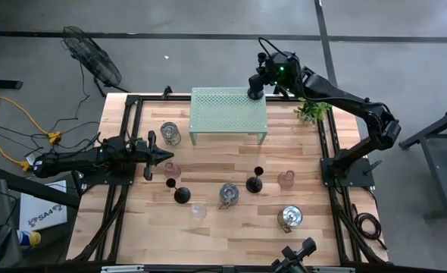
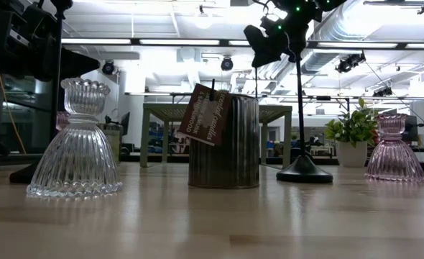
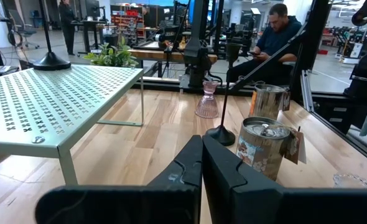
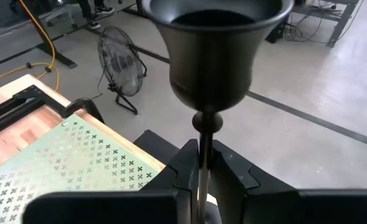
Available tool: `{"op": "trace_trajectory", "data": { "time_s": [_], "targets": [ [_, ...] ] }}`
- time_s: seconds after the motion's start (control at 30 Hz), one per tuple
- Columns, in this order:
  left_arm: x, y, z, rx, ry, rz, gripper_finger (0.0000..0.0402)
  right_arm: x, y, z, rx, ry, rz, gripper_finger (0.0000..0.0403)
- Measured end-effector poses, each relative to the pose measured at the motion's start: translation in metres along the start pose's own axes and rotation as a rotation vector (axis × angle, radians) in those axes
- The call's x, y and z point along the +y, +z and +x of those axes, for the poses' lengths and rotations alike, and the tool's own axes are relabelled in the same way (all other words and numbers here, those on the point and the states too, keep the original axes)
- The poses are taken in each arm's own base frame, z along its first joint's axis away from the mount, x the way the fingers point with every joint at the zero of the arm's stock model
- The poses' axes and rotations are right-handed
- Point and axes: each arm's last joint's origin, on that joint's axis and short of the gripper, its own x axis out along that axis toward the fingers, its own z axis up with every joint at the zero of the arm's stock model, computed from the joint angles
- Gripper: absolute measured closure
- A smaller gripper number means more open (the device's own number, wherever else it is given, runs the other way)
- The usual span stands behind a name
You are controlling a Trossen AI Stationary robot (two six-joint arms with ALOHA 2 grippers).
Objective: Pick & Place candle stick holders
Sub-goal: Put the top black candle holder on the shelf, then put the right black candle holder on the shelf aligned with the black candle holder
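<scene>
Setting one black candlestick (image 1: 254, 94) on the back right corner of the pale green shelf (image 1: 229, 110), with the right gripper (image 4: 199, 158) pinching its thin stem between closed fingers. Holding the left gripper (image 1: 159, 155) well above the table's left side, fingers pressed together on nothing. Judging the job as barely begun: leaving two other candlesticks (image 1: 254, 182), three silvery jars (image 1: 229, 194), two pink cups (image 1: 286, 179) and a clear cup (image 1: 198, 210) beside and in front of the shelf. Working on a pale plank table (image 1: 231, 246) in a bright open workshop, with a person (image 3: 277, 37) sitting beyond it.
</scene>
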Motion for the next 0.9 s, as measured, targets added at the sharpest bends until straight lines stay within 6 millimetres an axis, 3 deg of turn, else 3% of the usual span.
{"op": "trace_trajectory", "data": {
  "time_s": [0.33, 0.63, 0.9],
  "targets": [
    [0.000, 0.000, 0.000, 0.000, 0.000, 0.000, 0.0402, 0.001, 0.000, 0.000, 0.001, 0.029, 0.002, 0.0360],
    [0.000, 0.000, 0.000, 0.000, 0.000, 0.000, 0.0402, 0.000, 0.001, -0.001, -0.007, 0.007, 0.029, 0.0255],
    [0.000, 0.000, 0.000, 0.000, 0.000, 0.000, 0.0402, -0.004, 0.004, -0.021, 0.021, -0.002, 0.037, 0.0194]
  ]
}}
